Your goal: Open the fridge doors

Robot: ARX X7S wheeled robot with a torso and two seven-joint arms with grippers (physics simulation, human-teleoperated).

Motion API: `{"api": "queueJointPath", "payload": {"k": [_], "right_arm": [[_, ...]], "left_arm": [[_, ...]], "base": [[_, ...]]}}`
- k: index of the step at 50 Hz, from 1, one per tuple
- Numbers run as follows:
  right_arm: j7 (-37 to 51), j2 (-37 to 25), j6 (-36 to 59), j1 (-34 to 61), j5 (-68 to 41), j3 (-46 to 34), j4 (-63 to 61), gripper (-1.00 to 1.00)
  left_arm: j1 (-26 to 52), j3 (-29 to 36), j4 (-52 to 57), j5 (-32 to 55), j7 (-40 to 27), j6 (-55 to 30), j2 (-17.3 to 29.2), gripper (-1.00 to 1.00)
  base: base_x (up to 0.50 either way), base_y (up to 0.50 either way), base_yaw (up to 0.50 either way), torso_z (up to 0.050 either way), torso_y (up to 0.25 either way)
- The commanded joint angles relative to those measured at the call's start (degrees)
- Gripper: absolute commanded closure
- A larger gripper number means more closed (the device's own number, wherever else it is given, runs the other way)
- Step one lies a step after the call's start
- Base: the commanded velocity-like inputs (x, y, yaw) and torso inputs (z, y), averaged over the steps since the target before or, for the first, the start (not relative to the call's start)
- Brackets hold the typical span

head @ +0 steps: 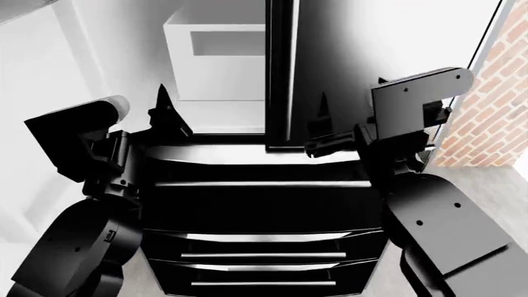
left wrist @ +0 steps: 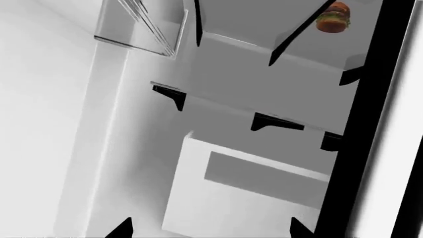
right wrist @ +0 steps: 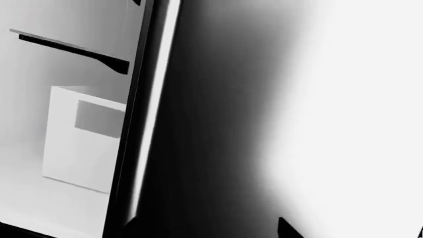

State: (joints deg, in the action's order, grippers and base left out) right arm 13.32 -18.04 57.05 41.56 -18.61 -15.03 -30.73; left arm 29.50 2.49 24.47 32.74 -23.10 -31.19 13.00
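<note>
The left glossy black fridge door seems swung wide already, since the white interior with its white box-shaped bin [head: 216,62] lies exposed; that door itself cannot be made out. The right glossy black fridge door [head: 363,55] stands nearly closed, its free edge [head: 281,74] ajar beside the opening. The left gripper [head: 165,117] and right gripper [head: 326,133] hover above the wide black drawers [head: 259,247], jaws apparently spread and empty, probably placed for pushing that edge outward, with open room toward the red brick wall [head: 495,105]

Left arm: raised, elbow bent, reaching forward.
Left gripper [head: 165,114]: fingers apart, empty.
Right arm: raised, reaching forward.
Right gripper [head: 323,127]: fingers apart, empty.
</note>
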Motion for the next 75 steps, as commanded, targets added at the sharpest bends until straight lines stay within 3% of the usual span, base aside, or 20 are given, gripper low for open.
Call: {"api": "queueJointPath", "payload": {"k": [1,27,75], "right_arm": [[-3.23,1.68,-3.28,8.85,0.19,-1.80,9.75,-1.00],[-2.79,9.30,-12.85,20.02,4.75,-7.71,31.35,-1.00],[-10.98,14.07,-28.71,31.08,3.91,-11.92,63.54,-1.00]], "left_arm": [[-0.78,0.96,-0.32,-1.51,-0.10,1.89,0.07,-1.00],[-0.59,1.76,-4.24,-2.73,0.94,5.26,0.37,-1.00],[-0.16,2.44,-6.64,-1.56,1.46,6.90,1.07,-1.00]], "base": [[0.00,0.00,0.00,0.000,0.000],[0.00,0.00,0.00,0.000,0.000],[0.00,0.00,0.00,0.000,0.000]]}}
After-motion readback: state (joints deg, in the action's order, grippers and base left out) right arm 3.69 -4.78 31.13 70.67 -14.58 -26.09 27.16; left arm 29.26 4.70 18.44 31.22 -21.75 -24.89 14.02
